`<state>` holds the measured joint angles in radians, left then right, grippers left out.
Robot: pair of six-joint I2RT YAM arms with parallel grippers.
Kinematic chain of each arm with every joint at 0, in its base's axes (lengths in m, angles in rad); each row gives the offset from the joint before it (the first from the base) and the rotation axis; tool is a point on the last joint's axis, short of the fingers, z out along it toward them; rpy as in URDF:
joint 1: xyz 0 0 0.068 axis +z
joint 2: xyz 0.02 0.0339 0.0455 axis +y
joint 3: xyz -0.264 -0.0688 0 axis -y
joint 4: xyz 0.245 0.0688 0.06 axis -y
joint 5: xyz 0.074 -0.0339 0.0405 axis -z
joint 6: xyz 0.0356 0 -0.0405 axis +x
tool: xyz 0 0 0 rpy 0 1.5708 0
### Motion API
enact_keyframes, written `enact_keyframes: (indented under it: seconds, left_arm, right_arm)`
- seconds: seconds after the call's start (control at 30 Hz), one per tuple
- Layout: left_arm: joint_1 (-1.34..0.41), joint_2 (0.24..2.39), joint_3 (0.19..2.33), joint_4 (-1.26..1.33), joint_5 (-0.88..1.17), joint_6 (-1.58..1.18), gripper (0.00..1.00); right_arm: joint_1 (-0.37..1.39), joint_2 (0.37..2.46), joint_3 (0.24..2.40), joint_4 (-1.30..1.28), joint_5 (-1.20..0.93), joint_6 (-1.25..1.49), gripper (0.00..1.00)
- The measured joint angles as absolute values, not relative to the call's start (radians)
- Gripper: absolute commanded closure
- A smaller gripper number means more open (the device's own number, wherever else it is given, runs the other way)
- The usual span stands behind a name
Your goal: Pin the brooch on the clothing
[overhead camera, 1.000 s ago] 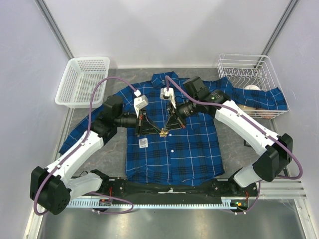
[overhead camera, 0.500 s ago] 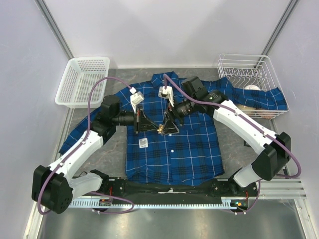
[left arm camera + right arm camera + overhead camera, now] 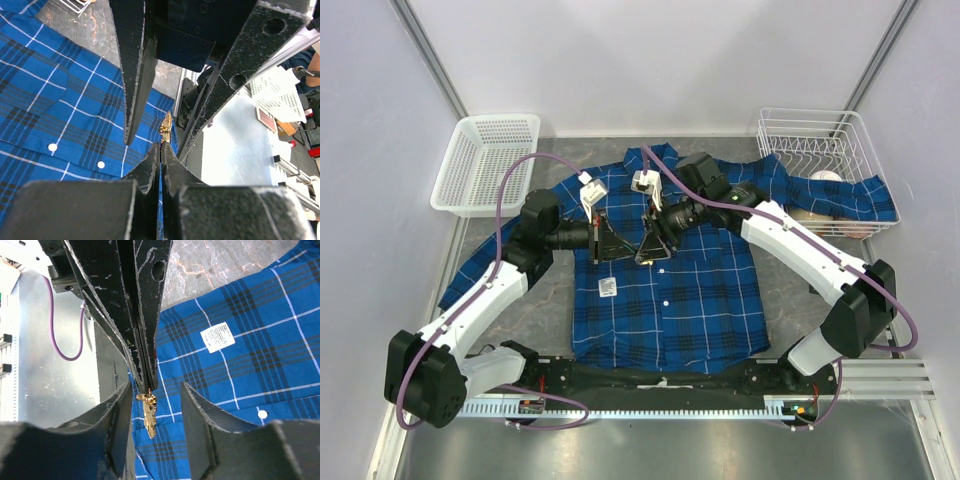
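Both grippers have shifted slightly toward the collar since a sec ago.

Top view: left gripper and right gripper meet tip to tip over the shirt, chest area. The brooch sits at the meeting pt.

Left wrist: own fingers closed, brooch just past the tips, edge-on.

Right wrist: own fingers spread, straddling the brooch w/o touching it. It looks pinched by its top end in the left tips, long axis in line w/ them, so left is the nearer arm. Contact w/ fabric: can't tell.

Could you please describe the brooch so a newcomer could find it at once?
Find the blue plaid shirt spread on the table; the left gripper and right gripper meet above its chest. At the left gripper's shut tips sits the tiny gold metal brooch, the only gold thing.
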<state>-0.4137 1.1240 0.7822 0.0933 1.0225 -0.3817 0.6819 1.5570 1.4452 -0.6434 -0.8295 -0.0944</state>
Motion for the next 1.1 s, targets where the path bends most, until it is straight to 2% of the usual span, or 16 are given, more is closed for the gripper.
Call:
enact_keyframes:
  seconds: [0.23,0.7,0.83,0.87,0.93,0.97,1.1]
  left_arm:
    - [-0.405,1.124,0.782,0.100,1.016,-0.387,0.98]
    - [-0.399,1.126,0.778,0.084,1.013,-0.384,0.98]
    - [-0.398,1.126,0.778,0.079,1.015,-0.380,0.98]
    - [-0.398,1.126,0.778,0.078,1.015,-0.379,0.98]
    - [-0.398,1.127,0.778,0.076,1.015,-0.377,0.98]
    - [-0.398,1.127,0.778,0.076,1.015,-0.376,0.98]
    - [-0.398,1.131,0.778,0.076,1.016,-0.374,0.98]
  right_arm:
    - [0.685,1.557,1.445,-0.645,-0.819,-0.099,0.64]
    - [0.679,1.557,1.443,-0.687,-0.815,-0.171,0.64]
    - [0.650,1.557,1.467,-0.744,-0.824,-0.200,0.54]
    - [0.640,1.557,1.477,-0.757,-0.826,-0.208,0.46]
    - [0.623,1.557,1.493,-0.778,-0.832,-0.220,0.42]
    - [0.618,1.557,1.499,-0.783,-0.835,-0.228,0.37]
    - [0.618,1.557,1.507,-0.797,-0.858,-0.243,0.29]
